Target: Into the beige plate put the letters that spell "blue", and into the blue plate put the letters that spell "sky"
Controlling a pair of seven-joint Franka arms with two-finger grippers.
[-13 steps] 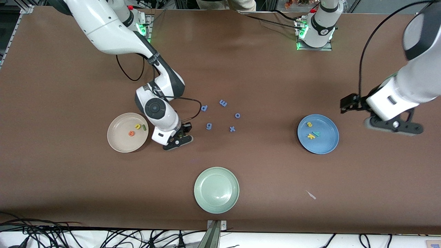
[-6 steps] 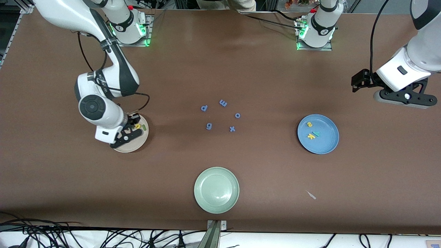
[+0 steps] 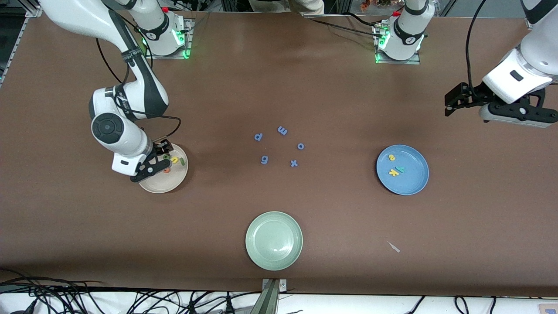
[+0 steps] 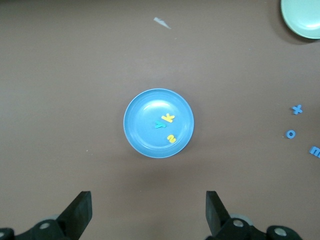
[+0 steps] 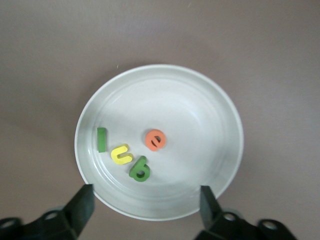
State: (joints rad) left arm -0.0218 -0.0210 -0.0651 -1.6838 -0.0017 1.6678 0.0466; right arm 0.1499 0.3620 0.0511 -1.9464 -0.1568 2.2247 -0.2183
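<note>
The beige plate (image 3: 168,184) holds the dark green b (image 5: 140,169), thin green l (image 5: 101,139), yellow u (image 5: 121,154) and orange e (image 5: 155,140), lying close together. My right gripper (image 5: 146,202) hangs open and empty over that plate's edge, also seen in the front view as the right gripper (image 3: 150,165). At the left arm's end, the blue plate (image 3: 412,184) carries the yellow s (image 3: 391,158), yellow k (image 3: 393,172) and teal y (image 3: 400,169). My left gripper (image 3: 512,115) is up in the air, open and empty, above bare table beside the blue plate (image 4: 145,135).
Blue letters p (image 3: 258,137), m (image 3: 282,130), o (image 3: 300,146), g (image 3: 264,159) and x (image 3: 294,163) lie loose mid-table. A pale green plate (image 3: 273,240) sits nearer the front camera. A small white scrap (image 3: 393,247) lies near it.
The right gripper swung from beside the blue letters to over the beige plate and opened; the dark green b now lies in the plate. The left gripper rose and drew back from the blue plate.
</note>
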